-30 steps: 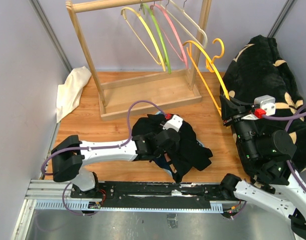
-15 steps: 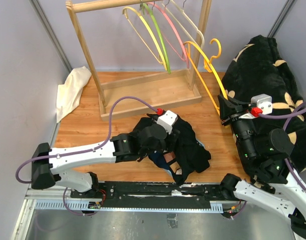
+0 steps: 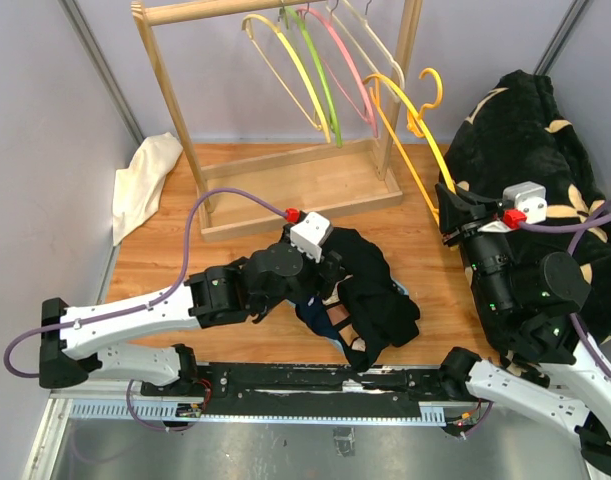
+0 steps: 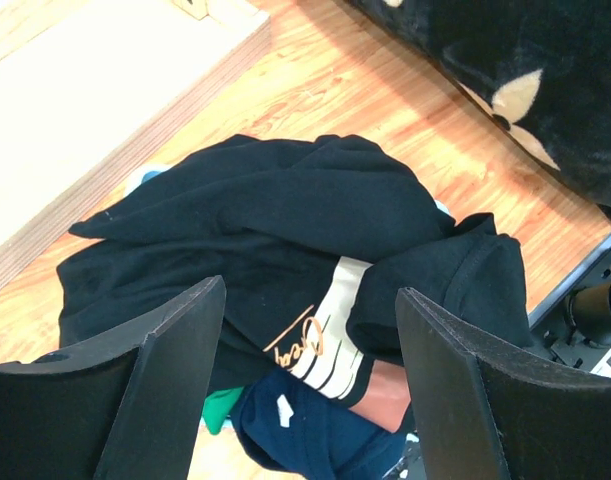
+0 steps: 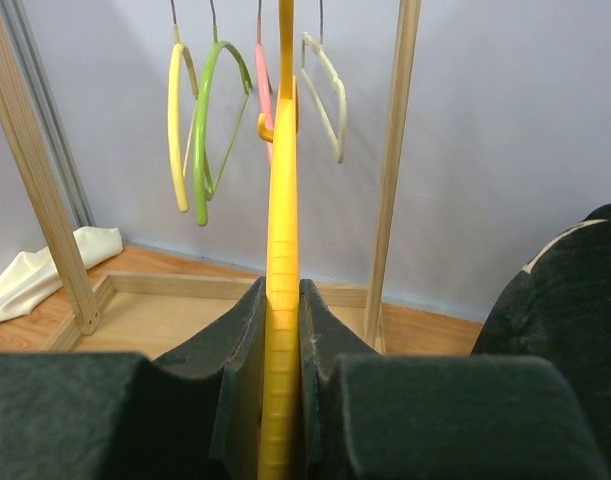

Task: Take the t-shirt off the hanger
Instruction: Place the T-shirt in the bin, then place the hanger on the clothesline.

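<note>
The black t-shirt (image 3: 370, 300) lies crumpled on the wooden table, off the hanger; its white striped print (image 4: 330, 325) shows in the left wrist view. My left gripper (image 3: 330, 283) hovers over the heap's left side, open, its jaws (image 4: 310, 300) wide apart with nothing between them. My right gripper (image 3: 448, 207) is shut on the shoulder arm of the bare yellow hanger (image 3: 413, 150), which leans up toward the rack. In the right wrist view the yellow hanger (image 5: 283, 200) stands upright, squeezed between the right gripper's (image 5: 282, 300) pads.
A wooden rack (image 3: 295, 195) with several coloured hangers (image 3: 320, 75) stands at the back. A cream cloth (image 3: 145, 180) lies far left. A black patterned blanket (image 3: 530, 130) fills the right side. A navy garment (image 4: 315, 430) lies under the t-shirt. A metal rail (image 3: 285, 380) runs along the near edge.
My left gripper has opened, let go of the t-shirt and drawn back to the left above it. The heap stays on the table. The right gripper still holds the hanger.
</note>
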Robot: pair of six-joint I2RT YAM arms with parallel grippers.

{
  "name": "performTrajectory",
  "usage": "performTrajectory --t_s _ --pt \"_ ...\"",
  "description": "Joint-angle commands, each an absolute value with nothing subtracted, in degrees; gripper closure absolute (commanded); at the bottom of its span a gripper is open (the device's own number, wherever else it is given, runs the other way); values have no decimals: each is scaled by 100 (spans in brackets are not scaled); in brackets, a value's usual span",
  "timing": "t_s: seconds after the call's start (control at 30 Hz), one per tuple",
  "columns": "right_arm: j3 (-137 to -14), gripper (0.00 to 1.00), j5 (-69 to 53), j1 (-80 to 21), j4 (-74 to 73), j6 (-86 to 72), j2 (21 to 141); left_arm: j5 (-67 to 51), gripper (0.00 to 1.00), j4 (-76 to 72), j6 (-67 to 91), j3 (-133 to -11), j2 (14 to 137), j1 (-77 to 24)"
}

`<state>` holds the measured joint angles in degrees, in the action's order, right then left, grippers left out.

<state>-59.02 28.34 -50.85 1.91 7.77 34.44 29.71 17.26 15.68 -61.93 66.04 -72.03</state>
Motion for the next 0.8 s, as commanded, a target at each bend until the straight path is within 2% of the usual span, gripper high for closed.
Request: performTrajectory --t_s 0.0,0.13,0.37,0.77 --pt "-6175 99 2614 -5094 490 829 3575 3232 26 1662 1521 -6033 6192 -7243" --pt "-6335 99 2206 -5089 579 793 3811 3863 24 1346 1682 -5638 5764 -7242" --pt "-6733 99 1823 -5091 842 756 4299 4340 12 1048 1851 -5091 5117 -7242" --pt "-7259 99 2080 -5089 1181 1131 4914 4238 10 879 2054 -4690 4789 -7242"
